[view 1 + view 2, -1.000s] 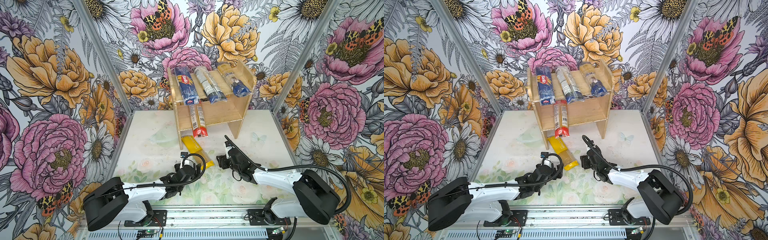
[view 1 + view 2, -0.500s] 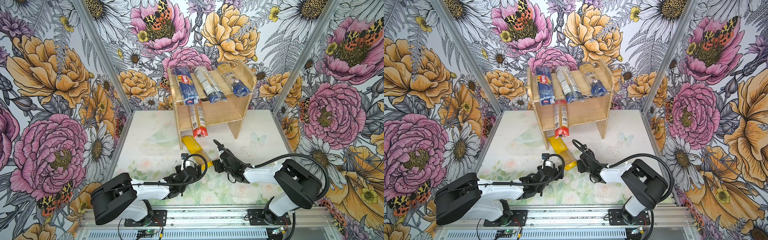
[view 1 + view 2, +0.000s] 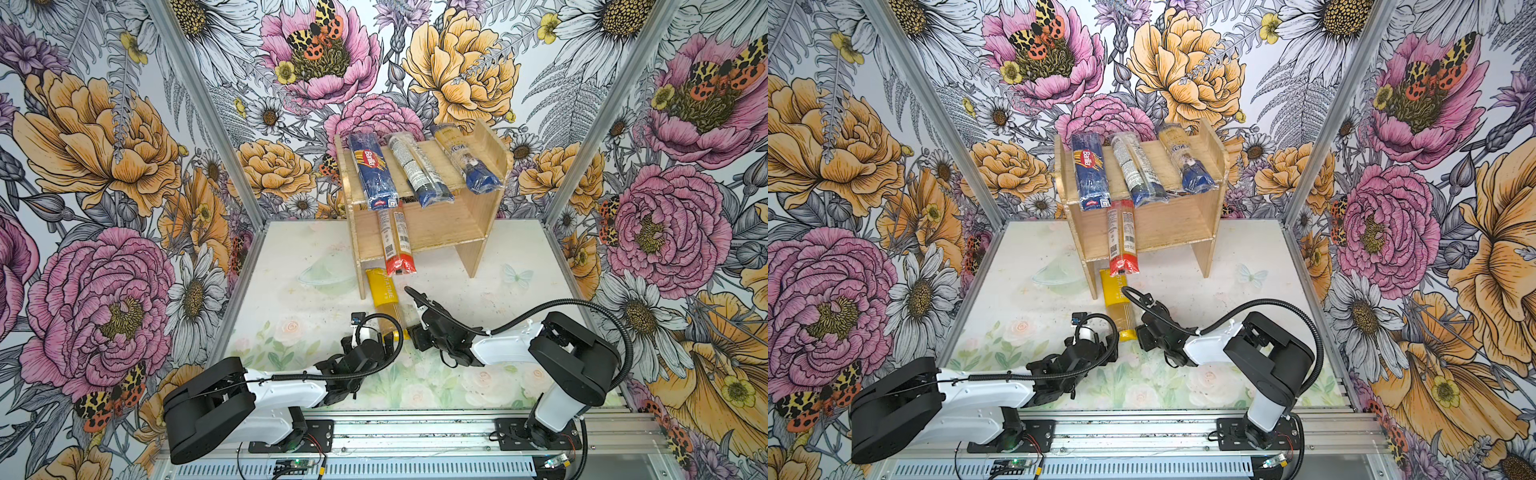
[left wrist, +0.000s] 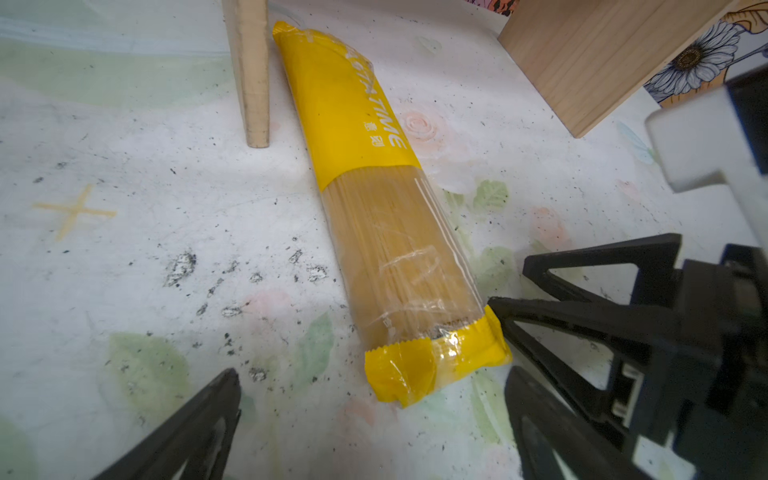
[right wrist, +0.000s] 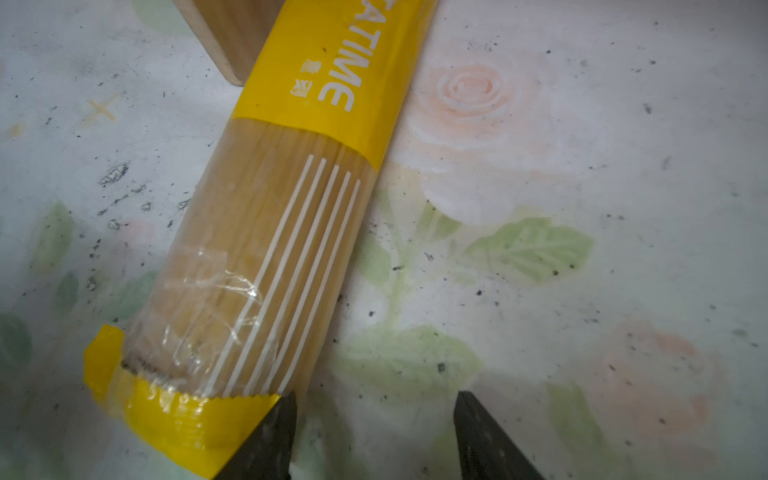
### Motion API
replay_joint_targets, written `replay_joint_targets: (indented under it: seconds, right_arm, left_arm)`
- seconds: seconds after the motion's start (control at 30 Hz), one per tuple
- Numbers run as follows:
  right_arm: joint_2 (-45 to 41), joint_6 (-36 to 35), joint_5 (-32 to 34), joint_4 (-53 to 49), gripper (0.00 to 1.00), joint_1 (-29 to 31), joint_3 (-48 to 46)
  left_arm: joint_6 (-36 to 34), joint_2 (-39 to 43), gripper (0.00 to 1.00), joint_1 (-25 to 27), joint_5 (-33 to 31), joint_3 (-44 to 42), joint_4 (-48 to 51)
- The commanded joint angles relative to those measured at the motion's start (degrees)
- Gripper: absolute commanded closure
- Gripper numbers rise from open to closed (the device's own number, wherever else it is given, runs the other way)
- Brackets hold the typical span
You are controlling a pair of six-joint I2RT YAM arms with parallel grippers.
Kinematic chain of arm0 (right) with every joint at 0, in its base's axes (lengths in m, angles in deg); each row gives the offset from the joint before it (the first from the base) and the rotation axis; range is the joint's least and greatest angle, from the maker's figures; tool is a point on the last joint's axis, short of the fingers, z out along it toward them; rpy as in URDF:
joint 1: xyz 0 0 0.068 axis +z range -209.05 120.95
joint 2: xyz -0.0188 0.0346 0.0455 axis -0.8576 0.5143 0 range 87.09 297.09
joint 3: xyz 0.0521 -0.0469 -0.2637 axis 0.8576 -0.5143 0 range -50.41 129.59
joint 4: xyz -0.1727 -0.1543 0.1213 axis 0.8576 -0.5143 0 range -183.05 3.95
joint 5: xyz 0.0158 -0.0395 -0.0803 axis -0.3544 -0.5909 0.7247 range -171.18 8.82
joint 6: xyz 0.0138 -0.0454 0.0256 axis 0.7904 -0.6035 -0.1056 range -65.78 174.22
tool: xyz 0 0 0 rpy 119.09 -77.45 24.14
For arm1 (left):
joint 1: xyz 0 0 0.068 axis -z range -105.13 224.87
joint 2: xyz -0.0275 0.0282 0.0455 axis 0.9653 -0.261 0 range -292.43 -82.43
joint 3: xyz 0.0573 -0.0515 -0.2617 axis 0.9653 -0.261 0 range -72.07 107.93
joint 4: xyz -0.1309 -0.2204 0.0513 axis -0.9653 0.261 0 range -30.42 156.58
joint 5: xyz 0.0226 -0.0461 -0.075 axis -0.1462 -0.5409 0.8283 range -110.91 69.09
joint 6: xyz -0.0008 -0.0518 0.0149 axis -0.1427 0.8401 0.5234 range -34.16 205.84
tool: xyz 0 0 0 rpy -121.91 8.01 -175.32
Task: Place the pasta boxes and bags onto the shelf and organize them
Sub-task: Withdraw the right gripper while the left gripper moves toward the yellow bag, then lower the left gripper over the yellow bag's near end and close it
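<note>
Yellow-ended clear spaghetti pack lay flat on the pale floral table, the only pack not shelved. Its far end was tucked in beside the foot of the left side panel of the small light-wood two-tier shelf, and its near end pointed toward the arms. Above it, the red-ended pack rested on the lower tier, overhanging the front edge. The dark blue Barilla pack, the clear pack with a white label and the yellow-and-blue pack lay side by side on the top tier.

The step in hand looked like picking up this last pack. The left fingers stood wide apart, flanking the pack's near end without gripping it. The right fingers were partly apart over bare table, with the pack beside them, not between them. One tip met the yellow end seal, though whether it pressed or merely grazed the wrapper was hard to tell.

The next move probably called for closing across the pack's width, then drawing it back clear of the panel and the overhanging red end before lifting.

Both arms reached low and forward from the front rail, wrists close to the table, converging on the pack's near end.
</note>
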Motion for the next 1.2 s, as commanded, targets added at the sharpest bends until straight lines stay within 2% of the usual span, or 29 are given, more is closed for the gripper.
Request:
replay_joint_targets:
  seconds: [0.0, 0.13, 0.27, 0.4, 0.57, 0.9, 1.17]
  right_arm:
    - [0.8, -0.8, -2.5, 1.5, 0.38, 0.6, 1.1]
    - [-2.4, -0.6, -1.2, 1.5, 0.38, 0.1, -1.2]
    - [-9.7, 0.5, -2.5, 1.3, 0.36, -3.0, -5.6]
    - [-17.5, 0.9, -5.6, -0.7, 0.34, -8.6, -9.0]
    - [-24.5, 1.1, -7.7, -2.2, 0.33, -13.9, -12.3]
    - [-28.4, 2.3, -9.2, -2.8, 0.33, -17.5, -15.0]
    - [-29.4, 2.7, -9.5, -2.9, 0.33, -18.7, -15.6]
  left_arm:
    - [-0.2, 2.3, 0.01, 0.0, -2.0, -0.9, 2.2]
    - [-0.8, 3.4, 0.01, 0.1, -2.3, -1.5, 2.5]
    - [-0.8, 1.8, 0.01, 0.7, -3.2, -0.6, 1.9]
    - [-1.9, -2.7, 0.01, 2.1, -4.6, 3.1, 2.0]
    - [0.4, -11.1, 0.01, 3.0, -4.6, 8.4, 0.9]
    - [6.9, -24.9, 0.01, 4.4, -6.2, 17.6, 1.8]
    - [11.8, -29.4, 0.01, 4.4, -8.7, 22.9, 11.6]
